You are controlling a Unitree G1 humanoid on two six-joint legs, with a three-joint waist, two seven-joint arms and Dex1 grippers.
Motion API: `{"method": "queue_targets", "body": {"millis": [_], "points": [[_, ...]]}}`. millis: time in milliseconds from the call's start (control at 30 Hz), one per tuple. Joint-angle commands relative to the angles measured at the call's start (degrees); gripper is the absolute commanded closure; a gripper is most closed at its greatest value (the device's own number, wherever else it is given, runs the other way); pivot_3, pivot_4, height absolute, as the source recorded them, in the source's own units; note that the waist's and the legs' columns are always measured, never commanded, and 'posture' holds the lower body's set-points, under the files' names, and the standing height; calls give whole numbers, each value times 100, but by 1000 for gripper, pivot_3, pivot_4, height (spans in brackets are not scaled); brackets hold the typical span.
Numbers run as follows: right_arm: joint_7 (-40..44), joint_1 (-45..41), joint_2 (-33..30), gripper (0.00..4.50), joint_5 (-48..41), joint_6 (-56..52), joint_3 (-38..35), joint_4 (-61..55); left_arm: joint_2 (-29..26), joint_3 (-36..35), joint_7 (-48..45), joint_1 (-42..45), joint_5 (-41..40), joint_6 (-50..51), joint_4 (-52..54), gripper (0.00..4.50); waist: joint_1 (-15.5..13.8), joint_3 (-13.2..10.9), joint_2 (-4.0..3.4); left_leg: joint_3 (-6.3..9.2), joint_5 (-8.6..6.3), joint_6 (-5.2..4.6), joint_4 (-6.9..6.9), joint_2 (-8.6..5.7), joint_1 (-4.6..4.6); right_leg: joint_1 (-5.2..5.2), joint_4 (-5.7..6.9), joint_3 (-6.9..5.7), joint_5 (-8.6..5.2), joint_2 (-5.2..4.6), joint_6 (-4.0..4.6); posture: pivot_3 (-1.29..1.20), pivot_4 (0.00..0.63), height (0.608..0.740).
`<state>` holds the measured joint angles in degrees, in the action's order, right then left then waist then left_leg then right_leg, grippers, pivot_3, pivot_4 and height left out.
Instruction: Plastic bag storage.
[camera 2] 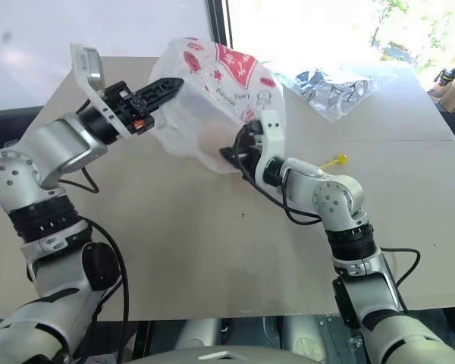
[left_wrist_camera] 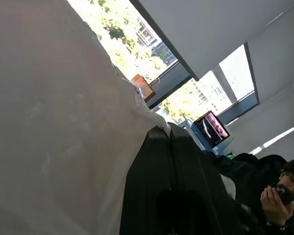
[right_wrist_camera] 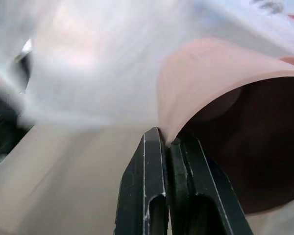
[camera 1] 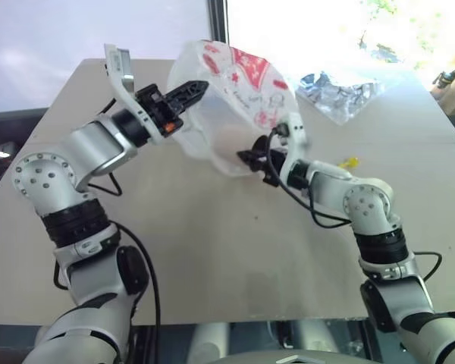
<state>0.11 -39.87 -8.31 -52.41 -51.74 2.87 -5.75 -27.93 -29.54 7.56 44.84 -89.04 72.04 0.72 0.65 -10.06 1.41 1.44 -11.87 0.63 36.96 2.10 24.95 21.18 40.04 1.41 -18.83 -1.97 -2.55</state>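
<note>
table front [camera 1: 212, 258]: bare, open passage for either arm
centre: plastic bag [camera 1: 227, 98] held up off the table, blocks the way between the 2 grippers
far right: crinkly clear bag [camera 1: 337, 91] lies on the table
just behind the right arm: small yellow item [camera 1: 349, 161], low obstacle

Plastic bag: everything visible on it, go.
The bag is thin, translucent white plastic, printed with red squares, patches and lettering. It is puffed and crumpled, held up off the table between both hands. The left hand is shut on its upper edge; the right hand is shut at its lower side. A pinkish shape shows faintly through the film.
</note>
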Motion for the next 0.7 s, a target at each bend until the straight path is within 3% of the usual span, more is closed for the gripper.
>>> {"method": "queue_targets", "body": {"millis": [33,267,500,700], "points": [[-107,-230,231,4465,258,359,-330,-164,-88,272,346,-247,-854,-179,394,4500,8,0,0,0,0,0,0,0,2,1,-4,-1,0,-1,0,0,150,740],[198,-405,413,4465,418,309,-391,-391,-413,1097,626,-748,-2371,-577,925,4500,25,0,0,-8,0,0,-12,5,2,12,2,11,1,2,1,0,150,740],[328,-555,-29,4465,152,-226,-631,-1073,-418,1014,-371,-703,-2396,-482,942,4500,13,-1,-1,-14,0,-1,-13,0,2,13,-4,13,1,3,1,0,150,740],[432,-546,-189,4465,1225,268,-56,-651,-425,1056,-454,-1065,-2396,-605,1062,4500,42,0,-2,-19,-1,-2,-21,0,-7,13,0,19,0,10,2,0,150,740]]}}
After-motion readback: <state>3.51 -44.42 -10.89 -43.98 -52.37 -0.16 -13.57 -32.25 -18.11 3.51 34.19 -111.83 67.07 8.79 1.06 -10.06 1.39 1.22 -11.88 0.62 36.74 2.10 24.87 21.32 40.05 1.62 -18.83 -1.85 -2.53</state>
